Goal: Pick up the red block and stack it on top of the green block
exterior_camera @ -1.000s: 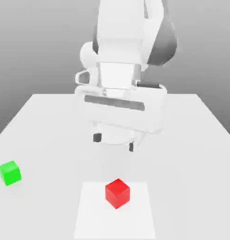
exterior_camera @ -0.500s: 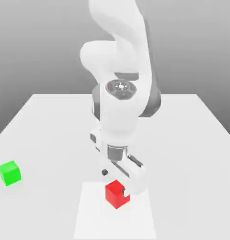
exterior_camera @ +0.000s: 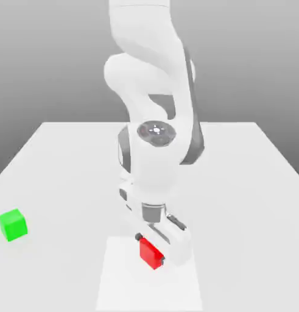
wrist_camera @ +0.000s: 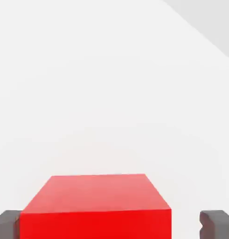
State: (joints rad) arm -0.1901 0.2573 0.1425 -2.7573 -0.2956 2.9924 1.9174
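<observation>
Hand view: red block [wrist_camera: 95,205] sits square between 2 fingers [wrist_camera: 218,224], spread apart, not clamped.

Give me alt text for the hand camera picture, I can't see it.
A red block sits between the open gripper, one dark fingertip on either side with a visible gap on one side. Beyond it stretches the plain white table.

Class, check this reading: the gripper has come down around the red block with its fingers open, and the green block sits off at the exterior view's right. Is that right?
One detail is wrong. The green block sits at the exterior view's left, not its right, as the exterior view shows. The rest stands: the gripper is down around the red block with its fingers open on either side.
</observation>
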